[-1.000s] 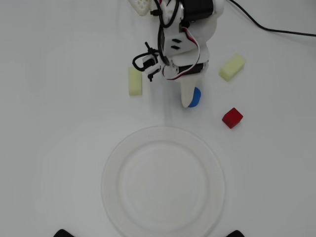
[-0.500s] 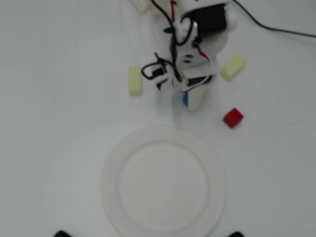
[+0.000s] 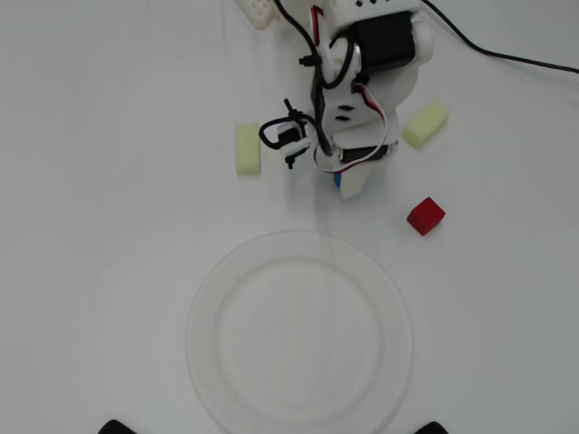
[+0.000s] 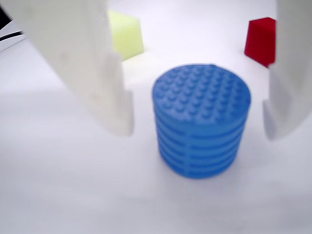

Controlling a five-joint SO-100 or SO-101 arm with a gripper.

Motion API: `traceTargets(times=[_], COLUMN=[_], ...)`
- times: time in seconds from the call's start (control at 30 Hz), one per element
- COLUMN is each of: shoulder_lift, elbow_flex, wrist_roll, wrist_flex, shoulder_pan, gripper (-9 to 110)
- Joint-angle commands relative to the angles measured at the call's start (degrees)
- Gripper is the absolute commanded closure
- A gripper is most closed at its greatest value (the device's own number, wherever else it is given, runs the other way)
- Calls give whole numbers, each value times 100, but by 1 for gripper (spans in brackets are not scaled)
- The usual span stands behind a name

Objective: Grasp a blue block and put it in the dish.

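The blue block (image 4: 201,119), a ribbed cylinder with a studded flat top, stands upright on the white table. In the wrist view it sits between the two white fingers (image 4: 87,68) of my gripper (image 4: 197,126), with a gap on each side; the gripper is open and not touching it. In the overhead view only a blue sliver (image 3: 336,179) shows under the gripper (image 3: 346,181). The dish (image 3: 298,333), a large clear plastic plate, lies empty below the arm in the overhead view.
A red cube (image 3: 425,215) sits right of the gripper, also in the wrist view (image 4: 261,40). Pale yellow blocks lie at left (image 3: 248,148) and upper right (image 3: 425,124); one shows in the wrist view (image 4: 126,34). A black cable (image 3: 507,56) runs to the right.
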Motion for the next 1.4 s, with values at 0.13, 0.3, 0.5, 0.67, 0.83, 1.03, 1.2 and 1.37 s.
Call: traceTargets(times=[0.13, 0.3, 0.5, 0.67, 0.83, 1.03, 1.2, 1.37], shoulder_lift=[-123, -246, -378, 132, 1116, 2224, 2382, 2092], elbow_flex=[-334, -387, -404, -325, -220, 44, 272, 492], wrist_roll=[105, 114, -18, -316, -888, -1591, -1951, -2171], wrist_flex=[-35, -123, -211, -211, -193, -1116, -2232, -3480], shoulder_pan=[-299, -334, -308, -132, 360, 1187, 1380, 1239], gripper=[75, 78, 92, 100, 101, 101, 101, 101])
